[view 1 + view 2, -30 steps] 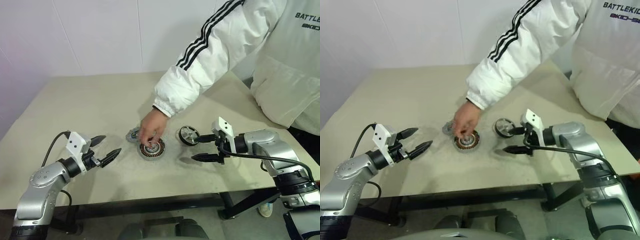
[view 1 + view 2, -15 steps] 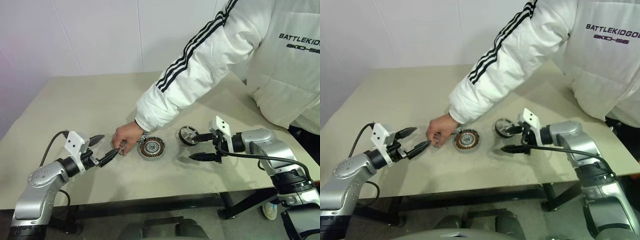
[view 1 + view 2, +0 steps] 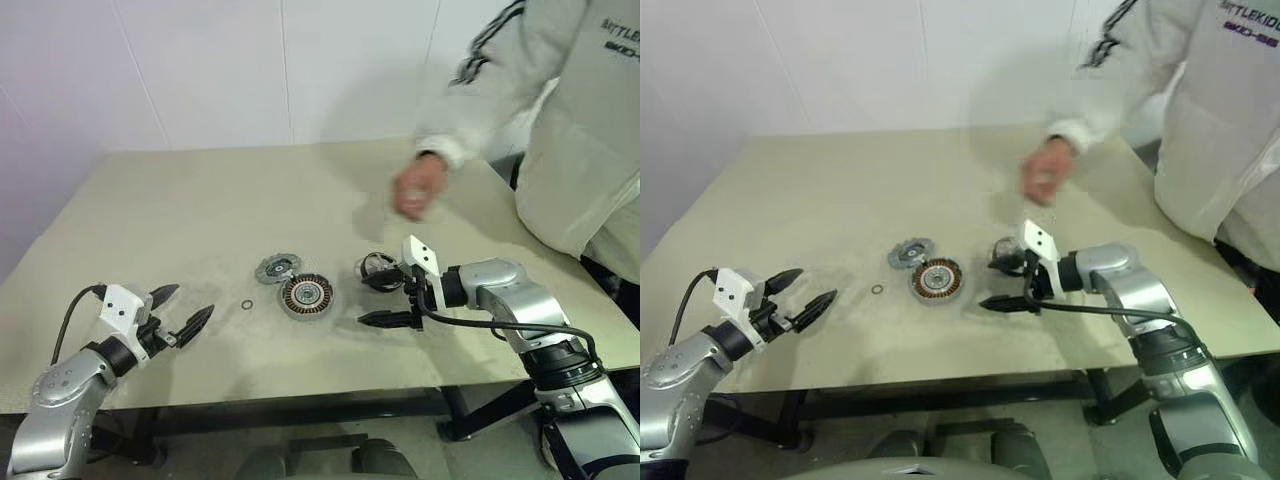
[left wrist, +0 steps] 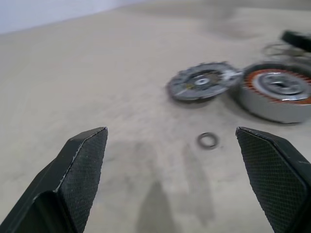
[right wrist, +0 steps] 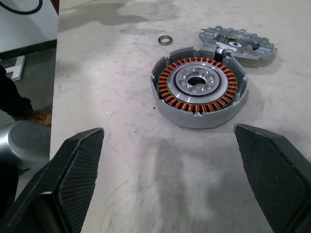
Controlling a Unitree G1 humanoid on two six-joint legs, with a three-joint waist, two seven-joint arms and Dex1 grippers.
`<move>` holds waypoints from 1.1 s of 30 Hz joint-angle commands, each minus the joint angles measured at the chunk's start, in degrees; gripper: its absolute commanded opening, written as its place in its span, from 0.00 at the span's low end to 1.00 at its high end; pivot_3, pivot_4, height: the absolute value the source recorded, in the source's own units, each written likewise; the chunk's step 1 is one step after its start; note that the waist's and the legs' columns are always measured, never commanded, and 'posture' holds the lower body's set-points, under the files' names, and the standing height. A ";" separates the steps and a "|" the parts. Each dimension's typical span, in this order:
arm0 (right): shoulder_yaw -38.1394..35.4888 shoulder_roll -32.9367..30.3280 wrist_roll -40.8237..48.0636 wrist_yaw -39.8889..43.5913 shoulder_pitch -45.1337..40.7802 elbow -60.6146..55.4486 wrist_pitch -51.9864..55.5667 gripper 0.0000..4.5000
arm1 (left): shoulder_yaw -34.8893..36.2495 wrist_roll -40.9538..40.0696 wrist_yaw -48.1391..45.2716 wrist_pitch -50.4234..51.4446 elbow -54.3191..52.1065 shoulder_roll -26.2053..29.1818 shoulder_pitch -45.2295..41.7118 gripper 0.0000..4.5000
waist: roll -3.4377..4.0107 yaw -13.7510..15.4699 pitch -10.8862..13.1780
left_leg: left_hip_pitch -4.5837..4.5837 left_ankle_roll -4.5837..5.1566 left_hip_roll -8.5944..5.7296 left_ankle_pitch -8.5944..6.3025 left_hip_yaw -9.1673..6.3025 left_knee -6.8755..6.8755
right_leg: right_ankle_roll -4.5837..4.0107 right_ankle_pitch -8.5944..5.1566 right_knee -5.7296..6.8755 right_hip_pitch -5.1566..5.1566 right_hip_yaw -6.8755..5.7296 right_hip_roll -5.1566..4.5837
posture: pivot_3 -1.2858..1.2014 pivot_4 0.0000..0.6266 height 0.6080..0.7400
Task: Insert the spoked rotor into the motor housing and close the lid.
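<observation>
The motor housing [image 3: 305,295], round with copper windings, lies mid-table, seen close up as the motor housing [image 5: 199,87] in the right wrist view. The grey scallop-edged lid [image 3: 277,268] lies flat just behind and to the left of it, touching or nearly touching. The spoked rotor [image 3: 372,264] sits to the housing's right, partly hidden by my right gripper [image 3: 373,300]. That gripper is open, empty and points left at the housing. My left gripper [image 3: 191,303] is open and empty near the table's front left, well clear of the parts.
A tiny ring washer [image 3: 246,304] lies on the table [image 3: 200,200] left of the housing, in front of the lid. A person in a white jacket stands at the back right, with a hand [image 3: 415,190] raised above the table behind the rotor.
The person's hand left the parts and rose to the back right, uncovering the lid and leaving the washer on the table. My left gripper drew back left; my right gripper edged left toward the housing.
</observation>
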 commanded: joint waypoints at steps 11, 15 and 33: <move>-0.15 0.28 0.37 -0.21 -2.64 -1.81 -0.94 0.99 | -7.54 7.41 1.95 -9.73 14.52 -4.75 -9.78 1.00 | -0.05 0.29 -0.03 | -0.01 0.00 -0.02 0.00 -0.02 0.03 | 0.02 0.02 0.01 0.02 -0.04 0.00 | 0.52 0.00 1.00; -0.09 0.25 0.22 -0.26 -2.92 -1.59 -1.04 0.99 | -8.93 7.79 1.67 -9.83 16.75 -5.30 -13.02 1.00 | -0.05 0.25 -0.03 | -0.02 0.00 -0.03 0.00 -0.03 0.04 | 0.04 0.03 0.01 0.02 -0.05 0.00 | 0.52 0.00 1.00; -0.16 0.62 0.24 -1.02 -3.63 -1.37 -0.99 0.99 | -14.64 10.66 0.29 -9.29 23.53 -6.52 -18.90 1.00 | -0.05 0.27 -0.03 | -0.02 0.00 -0.04 0.00 -0.05 0.05 | 0.08 0.06 0.03 0.02 -0.06 0.00 | 0.52 0.00 1.00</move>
